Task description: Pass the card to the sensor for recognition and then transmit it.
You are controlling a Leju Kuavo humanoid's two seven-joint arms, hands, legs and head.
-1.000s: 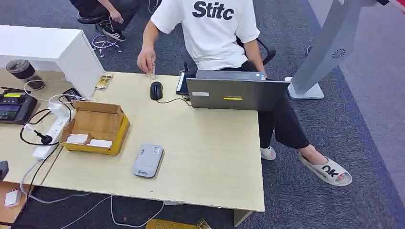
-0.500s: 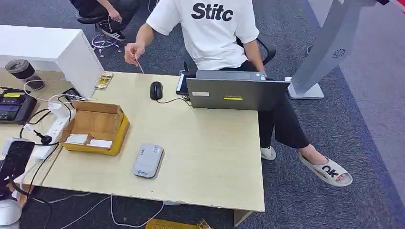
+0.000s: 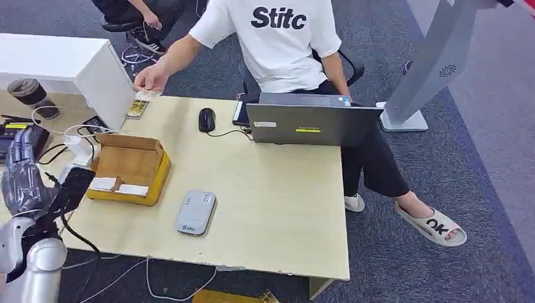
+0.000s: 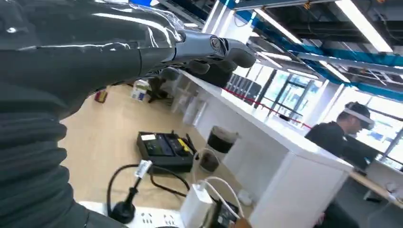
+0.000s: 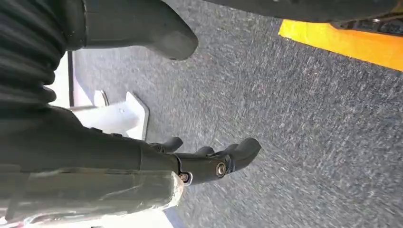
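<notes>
left hand: raised at the table's 8 o'clock corner, palm empty, fingers straight and apart, thumb out to the side. Holds nothing. In the left wrist view its fingers point out over the neighbouring desk.
right hand: hangs over grey carpet, fingers loosely extended and apart, nothing in them (right wrist view).
cards: white, lying flat in the cardboard box, at its near end. Box sits at the table's 9 o'clock, just beyond the left hand, not touching it.
sensor: grey flat reader, flat on the table, at 4 o'clock from the box, near it but apart. Nothing on top.
person: seated at the table's 12 o'clock, white T-shirt. One hand reaches toward the 10 o'clock corner, holding a small flat item just above a phone (can't tell what the item is).
laptop: open, lid's back toward the camera, at 1 o'clock from the sensor.
mouse: black, wired, at 9 o'clock from the laptop, just beside it.
power strip: white, at the table's 9 o'clock edge beside the box, black plug in it, cables trailing.
neighbouring desk: black device with a small screen, dark paper cup next to a white partition.
</notes>
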